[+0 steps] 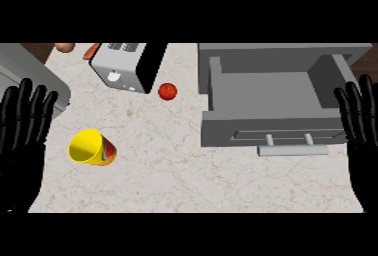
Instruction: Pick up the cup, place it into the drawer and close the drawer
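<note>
Standing upright near the counter's left edge, the yellow cup shows its open mouth at the top. The grey drawer stands pulled open at the counter's right side, its handle facing the front edge. A red tomato sits between the drawer and a silver toaster at the back edge. The left hand rests at the left edge, fingers straight and spread, holding nothing. The right hand rests likewise at the right edge, just beside the drawer.
</note>
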Motion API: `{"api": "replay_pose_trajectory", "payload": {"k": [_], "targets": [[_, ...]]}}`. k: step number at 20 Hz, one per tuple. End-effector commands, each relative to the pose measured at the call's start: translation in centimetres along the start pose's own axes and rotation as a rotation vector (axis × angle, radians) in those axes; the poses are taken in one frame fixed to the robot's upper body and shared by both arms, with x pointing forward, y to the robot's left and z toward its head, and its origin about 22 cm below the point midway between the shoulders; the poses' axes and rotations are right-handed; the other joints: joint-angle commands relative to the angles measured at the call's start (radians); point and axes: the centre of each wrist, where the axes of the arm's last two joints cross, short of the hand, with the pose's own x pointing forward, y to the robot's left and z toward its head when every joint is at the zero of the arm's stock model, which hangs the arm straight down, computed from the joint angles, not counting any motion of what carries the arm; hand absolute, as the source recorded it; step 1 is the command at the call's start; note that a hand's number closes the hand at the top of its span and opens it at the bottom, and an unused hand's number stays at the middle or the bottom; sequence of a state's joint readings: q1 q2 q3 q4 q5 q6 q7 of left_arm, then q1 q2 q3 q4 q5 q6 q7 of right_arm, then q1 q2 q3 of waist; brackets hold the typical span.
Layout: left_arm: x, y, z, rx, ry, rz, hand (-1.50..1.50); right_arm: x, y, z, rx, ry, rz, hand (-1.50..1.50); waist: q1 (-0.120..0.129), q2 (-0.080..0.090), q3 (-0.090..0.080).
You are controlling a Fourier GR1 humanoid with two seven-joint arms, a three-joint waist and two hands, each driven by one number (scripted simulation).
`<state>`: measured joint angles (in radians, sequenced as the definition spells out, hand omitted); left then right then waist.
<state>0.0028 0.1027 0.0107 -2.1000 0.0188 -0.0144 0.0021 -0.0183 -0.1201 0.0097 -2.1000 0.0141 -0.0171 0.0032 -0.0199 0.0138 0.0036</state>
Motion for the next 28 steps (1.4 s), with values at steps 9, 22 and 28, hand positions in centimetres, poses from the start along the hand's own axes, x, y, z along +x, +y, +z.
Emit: {"api": "replay_pose_trajectory", "payload": {"k": [9,22,28], "targets": [[-4.2,7.7,-0.2,-0.329,0.192,0.382,-1.5,-0.9,0.3,-0.5,0.144,0.115,-0.057,-1.5,0.021,-0.007,-0.005],[-13.0,13.9,0.1,-0.314,0.323,0.35,-1.5,-3.5,0.0,-2.8,0.168,0.119,-0.074,-1.5,0.015,-0.011,-0.004],[-16.7,14.6,0.4,-0.29,0.403,0.283,-1.5,-2.0,-0.6,-3.4,0.187,0.105,-0.061,-1.5,0.005,-0.01,-0.005]]}}
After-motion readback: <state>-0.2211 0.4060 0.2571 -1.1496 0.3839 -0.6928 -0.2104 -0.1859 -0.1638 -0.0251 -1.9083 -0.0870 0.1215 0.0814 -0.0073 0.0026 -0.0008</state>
